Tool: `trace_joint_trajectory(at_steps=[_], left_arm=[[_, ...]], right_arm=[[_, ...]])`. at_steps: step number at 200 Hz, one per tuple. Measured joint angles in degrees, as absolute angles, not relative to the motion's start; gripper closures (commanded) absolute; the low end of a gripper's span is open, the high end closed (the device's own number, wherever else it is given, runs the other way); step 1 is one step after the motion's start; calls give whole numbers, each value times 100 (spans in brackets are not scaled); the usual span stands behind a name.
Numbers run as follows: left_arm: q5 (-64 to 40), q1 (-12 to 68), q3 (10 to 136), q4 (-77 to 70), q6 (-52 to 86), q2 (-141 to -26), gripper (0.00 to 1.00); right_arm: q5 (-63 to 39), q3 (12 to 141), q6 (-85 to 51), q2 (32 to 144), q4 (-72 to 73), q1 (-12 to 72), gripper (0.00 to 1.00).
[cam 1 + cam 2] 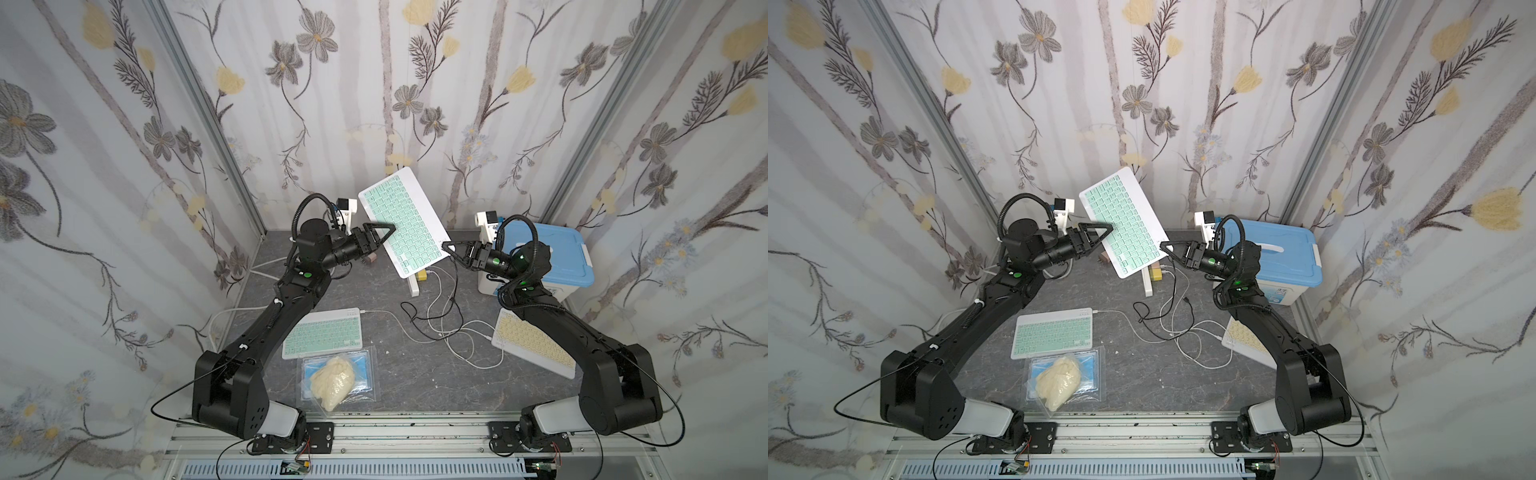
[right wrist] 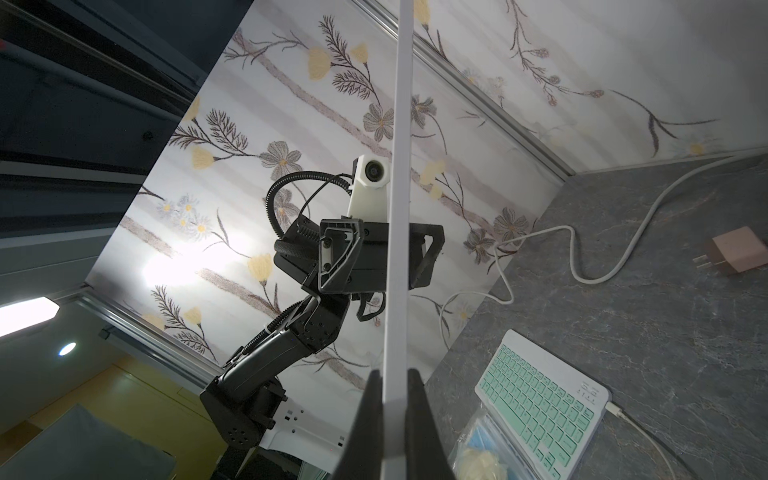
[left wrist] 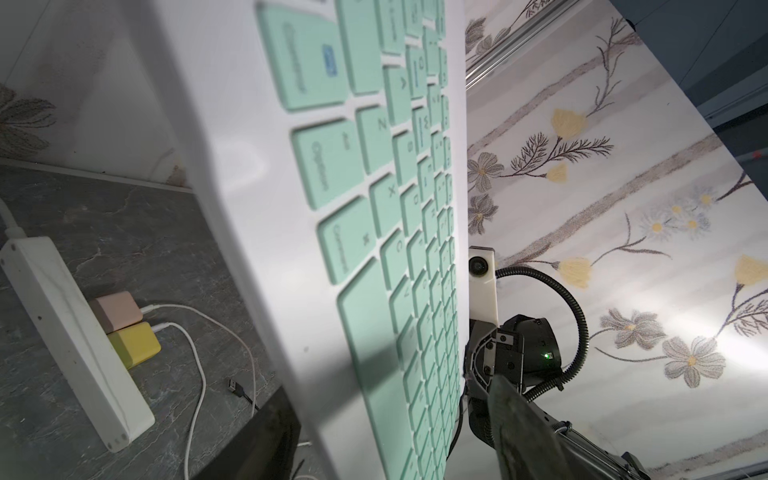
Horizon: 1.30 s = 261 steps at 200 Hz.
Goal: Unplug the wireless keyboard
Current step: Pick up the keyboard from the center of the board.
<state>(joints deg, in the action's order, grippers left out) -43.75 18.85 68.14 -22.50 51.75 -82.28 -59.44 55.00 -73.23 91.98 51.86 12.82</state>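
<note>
In both top views the mint-keyed keyboard (image 1: 401, 226) (image 1: 1121, 222) is up off the grey tabletop (image 1: 415, 374). It is tilted steeply with its keys toward the camera and sits between the two arms. The left arm stretches forward from its base. The left gripper (image 1: 385, 237) reaches sideways to the board's long left edge, with one finger lying over the keys. The right arm rises above a yellow-keyed keyboard (image 1: 528, 336), bends at the elbow and turns inward. The right gripper (image 1: 448, 247) meets the raised board's lower right corner. In the left wrist view the board fills the middle. One of the left fingers (image 3: 519, 432) stands clear in front of the key face and the other sits behind the board's back, so the jaws are spread astride it. In the right wrist view the right gripper's fingers (image 2: 370, 428) are pressed onto the board's thin white edge, pinching it. Across from them, the left gripper shows a finger on each side of that edge. A second mint keyboard (image 2: 540, 403) lies flat on the tabletop with a white cable (image 2: 640, 428) at its corner.
</note>
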Motion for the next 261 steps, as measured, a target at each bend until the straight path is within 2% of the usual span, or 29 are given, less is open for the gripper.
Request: trace_joint_trajectory(at_steps=[32,98,120,159,182,203,234,261], left_arm=[[-4348,1946,6875,-2292,5280,-8320,68],[-4390,2023,6919,-2438,5461,-8305,100],[-4368,2036,6989,-2432,5465,-8274,100],[-4198,2073,7052,-2357,5483,-8191,100],[-3953,2021,7105,-2344,5570,-8178,100],[-3837,2001,7135,-2335,5723,-8184,100],[-3822,1981,7140,-2342,5992,-8250,100],[-3824,1981,7140,-2381,6086,-8263,100]], right_arm=[[-5935,5502,-7461,9314,5251,1313,100],[-5913,5511,-7625,9380,5380,1323,100],[-5876,5511,-7627,9380,5439,1321,98],[-5811,5452,-7649,9351,5474,1321,56],[-5804,5358,-7682,9297,5730,1302,47],[-5782,5251,-7710,9229,5894,1278,47],[-5763,5148,-7664,9198,5933,1273,61],[-5723,5146,-7555,9198,5933,1269,67]])
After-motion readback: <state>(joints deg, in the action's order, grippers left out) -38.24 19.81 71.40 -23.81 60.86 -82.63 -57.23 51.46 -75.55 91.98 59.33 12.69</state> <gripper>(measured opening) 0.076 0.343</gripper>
